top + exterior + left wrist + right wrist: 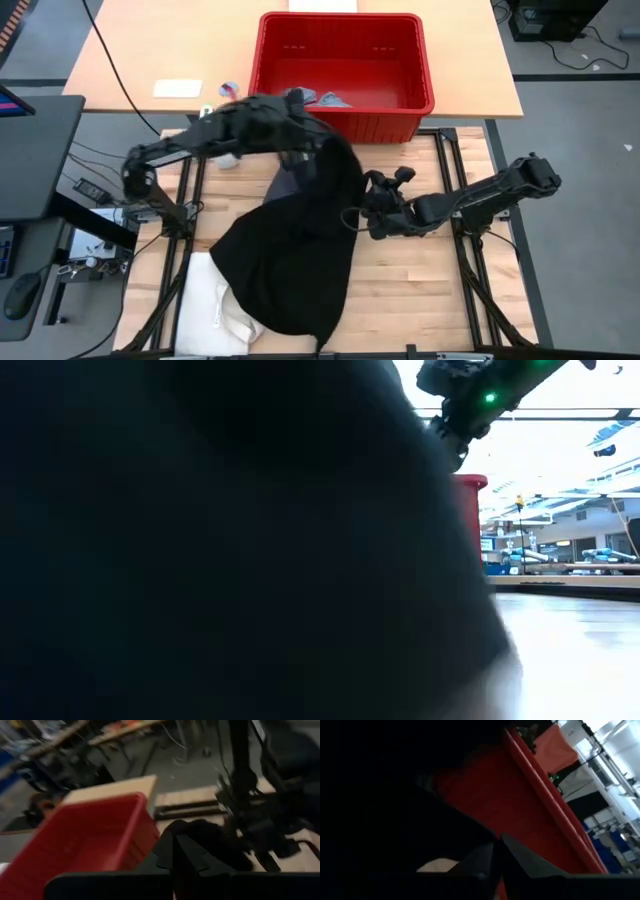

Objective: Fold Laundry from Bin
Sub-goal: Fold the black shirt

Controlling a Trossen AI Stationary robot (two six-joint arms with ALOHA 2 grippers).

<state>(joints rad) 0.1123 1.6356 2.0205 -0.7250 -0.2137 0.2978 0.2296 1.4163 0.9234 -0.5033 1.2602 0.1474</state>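
Left end effector: closed on the top of the black garment, lifted just below the red bin at the frame's upper centre.
Right end effector: at the garment's right edge, centre of the high view; I cannot tell whether its fingers grip the cloth.
Count: two arms, one bin, one big black garment, one white piece at lower left under the black hem, a few small pieces in the bin.
Views: the low view is mostly blocked by dark cloth; the left wrist view shows its shut fingers beside the bin's wall.
Room: bare desk at lower right; the garment's hem reaches the lower edge.
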